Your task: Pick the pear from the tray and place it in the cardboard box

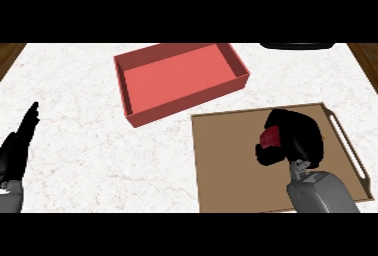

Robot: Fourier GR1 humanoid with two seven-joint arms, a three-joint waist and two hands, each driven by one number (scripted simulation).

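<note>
Red-skinned, the small pear (pixel 271 137) sits grasped in the curled black right hand (pixel 295 137) over the flat brown wooden tray (pixel 229 165), so it must next travel up-left into the red cardboard box (pixel 181 75).

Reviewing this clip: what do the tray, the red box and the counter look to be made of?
Tray: looks like wood or fibreboard, matte brown, with slot handles cut into its side. Box: plain matte red, thin straight walls, consistent with painted cardboard, though no seams or flaps show. Counter: white stone look with fine grey veining, likely marble or a laminate imitation.
</note>
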